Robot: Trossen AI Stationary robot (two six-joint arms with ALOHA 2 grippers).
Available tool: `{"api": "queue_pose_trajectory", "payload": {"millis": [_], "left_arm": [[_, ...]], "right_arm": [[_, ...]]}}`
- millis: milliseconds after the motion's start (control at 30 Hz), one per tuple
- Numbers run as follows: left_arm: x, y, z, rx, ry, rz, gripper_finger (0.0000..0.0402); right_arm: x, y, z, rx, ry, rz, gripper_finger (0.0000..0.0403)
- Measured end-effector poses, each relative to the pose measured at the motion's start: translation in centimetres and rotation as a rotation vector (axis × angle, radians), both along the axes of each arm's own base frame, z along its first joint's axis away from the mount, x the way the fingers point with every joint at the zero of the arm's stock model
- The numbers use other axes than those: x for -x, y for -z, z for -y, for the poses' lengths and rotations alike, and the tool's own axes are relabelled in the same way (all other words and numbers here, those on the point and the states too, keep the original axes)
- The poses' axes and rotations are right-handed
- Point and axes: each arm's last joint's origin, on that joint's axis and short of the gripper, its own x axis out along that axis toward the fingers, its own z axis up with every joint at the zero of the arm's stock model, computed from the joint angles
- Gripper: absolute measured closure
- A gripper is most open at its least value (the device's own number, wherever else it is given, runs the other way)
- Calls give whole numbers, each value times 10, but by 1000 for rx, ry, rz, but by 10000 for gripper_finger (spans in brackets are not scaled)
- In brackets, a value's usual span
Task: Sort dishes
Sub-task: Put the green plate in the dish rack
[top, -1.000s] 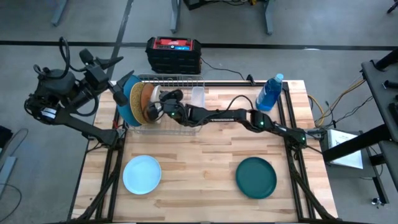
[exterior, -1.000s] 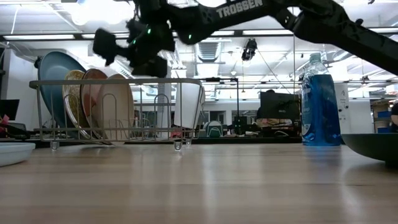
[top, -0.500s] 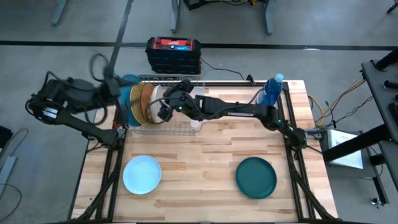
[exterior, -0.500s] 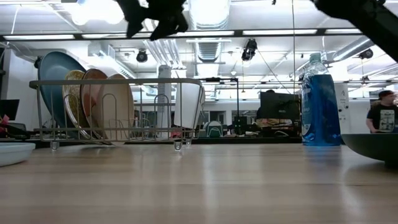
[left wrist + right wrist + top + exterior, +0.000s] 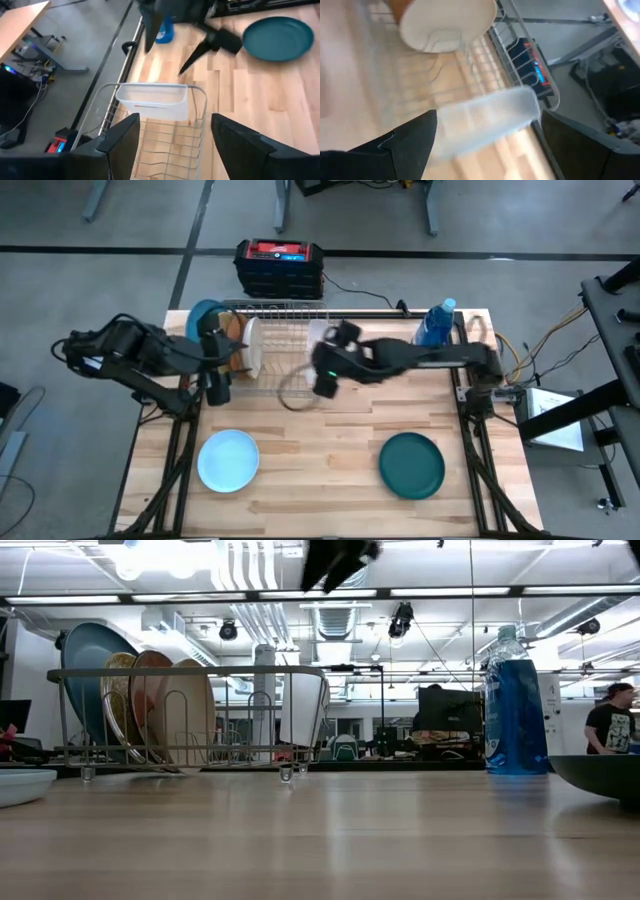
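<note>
Four plates [image 5: 150, 710] stand in the rack [image 5: 285, 350] – blue, gold, brown, beige. The pale blue plate [image 5: 228, 459] and green plate [image 5: 411, 464] lie on the bench [image 5: 320, 480] in front of it, unsorted. Both end effectors – left [image 5: 215, 380], right [image 5: 325, 370] – hover at the rack, fingers apart and empty.

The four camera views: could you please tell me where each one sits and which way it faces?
High view: overhead, facing straight down on the table; both arms show.
Low view: at tabletop height, facing level across to the dish rack; a dark arm part at top.
Left wrist view: on the left arm, facing across the rack; own fingers show.
Right wrist view: on the right arm, facing the rack; own fingers show.
Shared: the dish rack.
</note>
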Motion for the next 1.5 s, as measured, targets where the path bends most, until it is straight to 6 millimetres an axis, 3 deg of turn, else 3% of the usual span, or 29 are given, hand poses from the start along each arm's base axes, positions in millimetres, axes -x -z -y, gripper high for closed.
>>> {"api": "queue_pose_trajectory", "payload": {"millis": [133,300,433,633,767,967,1133,1300,1500], "left_arm": [[-3,1,8,4,36,-1,168],[-7,7,22,18,89,13,168],[-12,17,32,5,98,16,169],[-14,30,40,-17,69,22,169],[-16,33,45,11,66,30,169],[-21,38,51,18,69,20,169],[-27,41,53,8,60,9,169],[-30,43,54,-11,55,1,169],[-29,43,54,-11,55,3,169]], "right_arm": [[45,-4,-23,-41,-14,47,57],[100,8,-51,-131,-10,103,57],[139,27,-69,-239,19,127,57],[178,62,-93,-499,96,103,57],[194,88,-116,-566,86,13,57],[214,112,-155,-518,-70,-31,57],[223,130,-176,-553,-35,-81,57],[224,150,-196,-642,47,-180,57],[212,161,-222,-627,8,-236,57]]}}
